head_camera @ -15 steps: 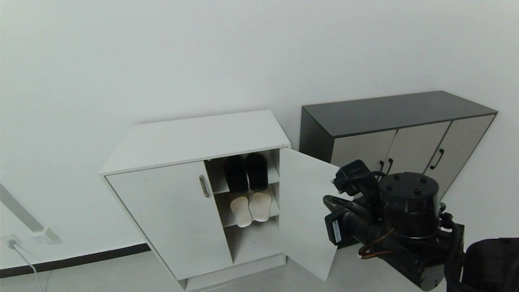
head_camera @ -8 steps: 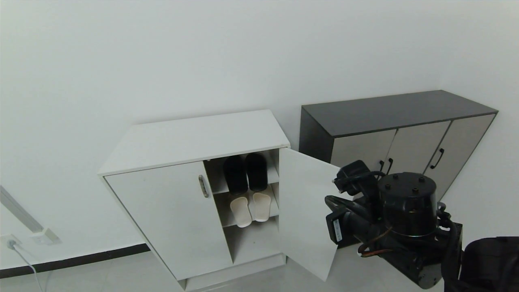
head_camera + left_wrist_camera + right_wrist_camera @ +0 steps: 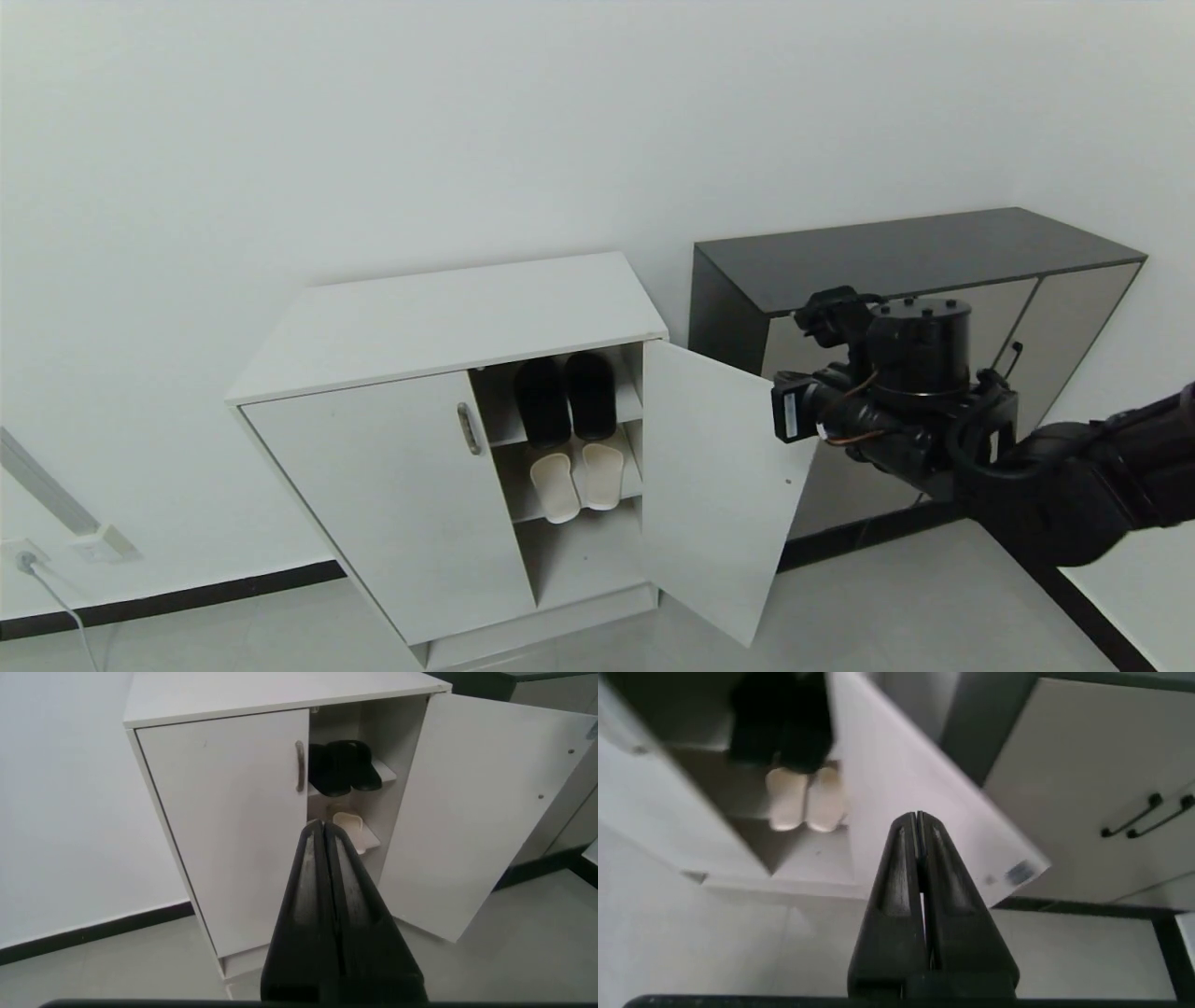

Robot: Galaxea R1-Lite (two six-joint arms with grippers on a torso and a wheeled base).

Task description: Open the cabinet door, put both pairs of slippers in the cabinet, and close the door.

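The white cabinet (image 3: 448, 317) stands against the wall, its left door (image 3: 392, 495) closed and its right door (image 3: 719, 467) swung open. Black slippers (image 3: 565, 392) lie on the upper shelf and white slippers (image 3: 579, 476) on the shelf below. My right arm (image 3: 910, 392) hangs just beyond the open door's outer edge, at about its top height. In the right wrist view my right gripper (image 3: 920, 821) is shut and empty, pointing at the door (image 3: 924, 784). My left gripper (image 3: 323, 831) is shut and empty, facing the cabinet front from a distance.
A grey cabinet with a dark top (image 3: 915, 247) stands right of the white one, close behind my right arm. A wall socket with a cable (image 3: 23, 558) sits low on the left. Bare floor (image 3: 887, 607) lies before both cabinets.
My right arm has reached forward, up the head view, from the door's lower outer edge to near its top. The door and both pairs of slippers have stayed put.
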